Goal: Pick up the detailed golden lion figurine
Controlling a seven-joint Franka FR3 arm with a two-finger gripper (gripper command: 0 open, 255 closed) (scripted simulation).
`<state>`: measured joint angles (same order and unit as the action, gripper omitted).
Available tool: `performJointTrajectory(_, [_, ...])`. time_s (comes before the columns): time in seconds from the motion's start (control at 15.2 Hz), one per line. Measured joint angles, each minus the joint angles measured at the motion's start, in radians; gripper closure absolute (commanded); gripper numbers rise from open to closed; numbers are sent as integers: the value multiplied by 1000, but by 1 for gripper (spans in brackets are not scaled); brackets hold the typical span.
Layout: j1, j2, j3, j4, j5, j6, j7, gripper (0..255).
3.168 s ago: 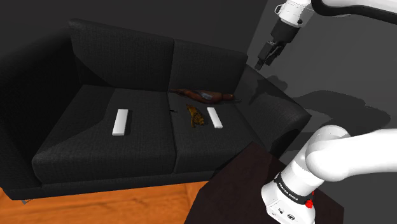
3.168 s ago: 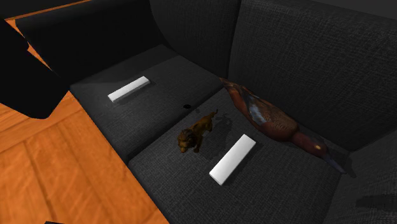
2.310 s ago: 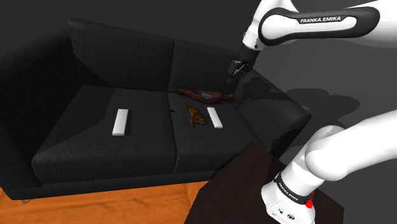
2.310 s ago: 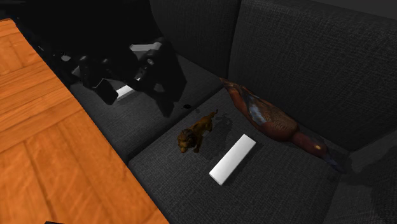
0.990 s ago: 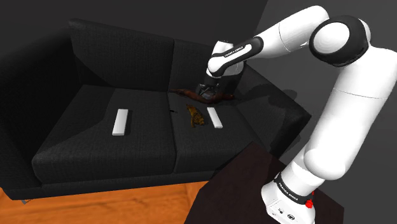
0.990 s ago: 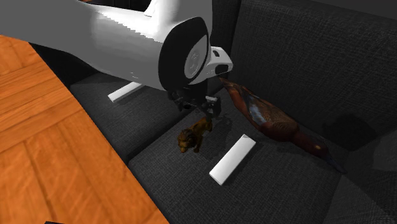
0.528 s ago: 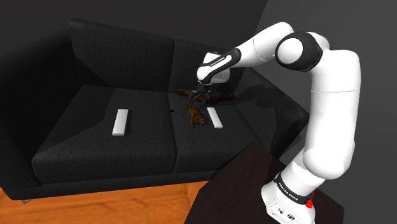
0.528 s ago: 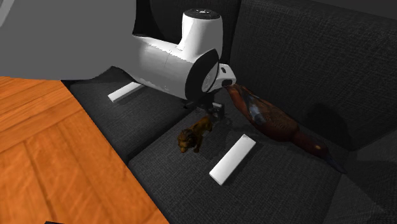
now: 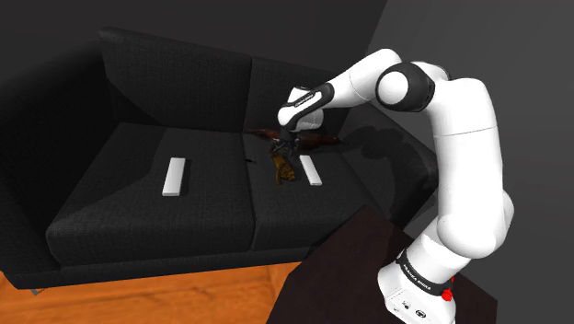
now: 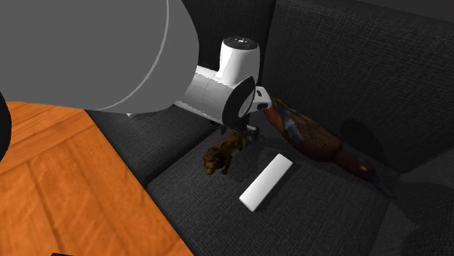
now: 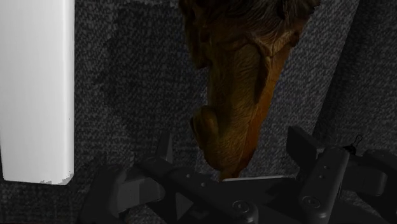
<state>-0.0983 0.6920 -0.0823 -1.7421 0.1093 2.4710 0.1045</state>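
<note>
Tool [image 11: 232,167]: fingers apart, astride the brown-gold lion figurine's [image 11: 236,95] hind end; contact not confirmed. Figurine lies on the dark sofa's [image 9: 138,101] seat, white bar [image 11: 35,89] just beside. Arm-base lettering [image 9: 416,276] unreadable.

Dark fabric sofa [image 9: 120,212] — orange wood floor [image 10: 65,196], grey wall [image 9: 515,55]

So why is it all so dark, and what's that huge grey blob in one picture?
Shoulder view: dim light on a black sofa. Second exterior view: the blob is the robot's arm, close to the camera. Wrist view: the white bar looks brightest, beside the brown lion figurine.
</note>
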Motion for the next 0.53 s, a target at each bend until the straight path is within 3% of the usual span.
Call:
performJointTrajectory(0.2, [-3, 29, 3, 7, 3, 21, -3, 0])
performJointTrajectory(0.26, [-2, 33, 3, 8, 3, 25, -2, 255])
performJointTrajectory(0.53, [-2, 36, 4, 9, 4, 28, -2, 255])
